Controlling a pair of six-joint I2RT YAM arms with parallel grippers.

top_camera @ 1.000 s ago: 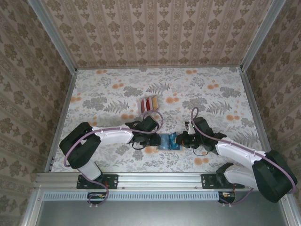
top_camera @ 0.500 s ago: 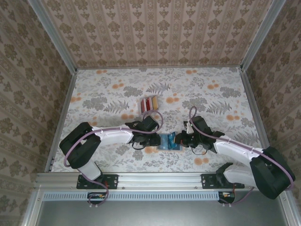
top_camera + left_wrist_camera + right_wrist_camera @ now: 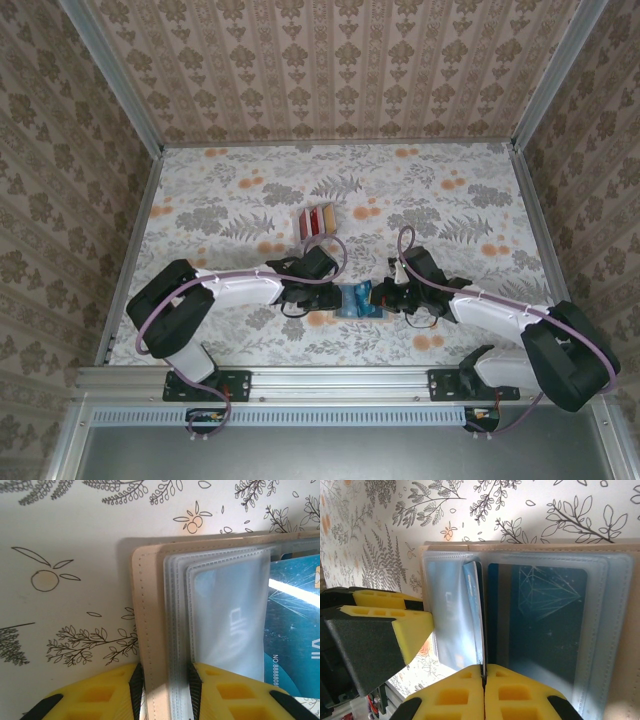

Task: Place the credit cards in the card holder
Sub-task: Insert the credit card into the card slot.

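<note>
The card holder [image 3: 356, 301] lies open on the floral table between my two grippers. My left gripper [image 3: 334, 297] [image 3: 165, 692] is shut on its left edge, pinching the pinkish-tan cover [image 3: 149, 630] together with the clear sleeves. My right gripper [image 3: 381, 298] [image 3: 483, 672] is shut on a thin blue credit card [image 3: 479, 615], held edge-on and standing among the sleeves at the holder's fold. Another blue credit card [image 3: 540, 625] with a diamond drawing sits inside a sleeve on the right. A blue card [image 3: 295, 625] also shows past the sleeves in the left wrist view.
A small pale rack [image 3: 318, 220] with upright red and tan cards stands behind the holder, mid-table. The left gripper's yellow fingers [image 3: 405, 625] sit close to the left of the held card. Patterned walls enclose the table on three sides.
The right arm has crept slightly left toward the card holder, its elbow shifting with it. The left arm and the holder have stayed put.
</note>
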